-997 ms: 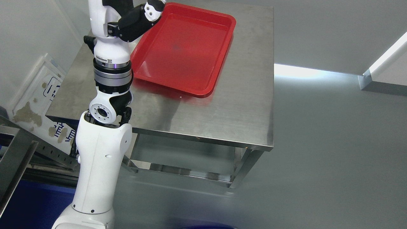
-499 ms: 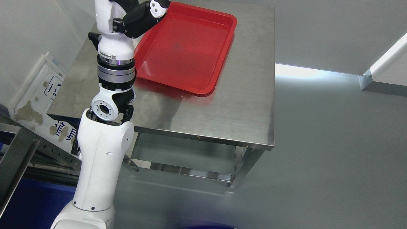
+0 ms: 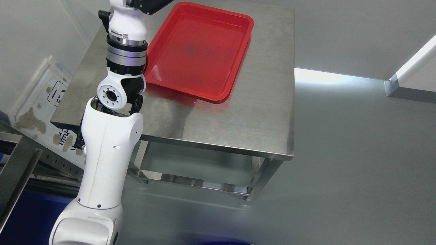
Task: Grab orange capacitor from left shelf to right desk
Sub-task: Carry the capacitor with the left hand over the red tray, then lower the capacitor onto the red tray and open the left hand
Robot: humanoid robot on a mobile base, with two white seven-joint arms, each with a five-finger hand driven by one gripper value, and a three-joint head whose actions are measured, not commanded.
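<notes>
Nearest, the white left arm (image 3: 109, 136) rises from the lower left past the steel desk (image 3: 218, 119) to the top edge, cutting its hand mostly out of view so its fingers cannot be judged, while no orange capacitor shows and, farther back, the red tray (image 3: 201, 51) holds nothing.

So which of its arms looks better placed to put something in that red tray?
Probably the left. Its left arm rises from the lower left and reaches up beside the red tray on the steel table; the hand itself is cut off at the top edge. No right arm shows.
</notes>
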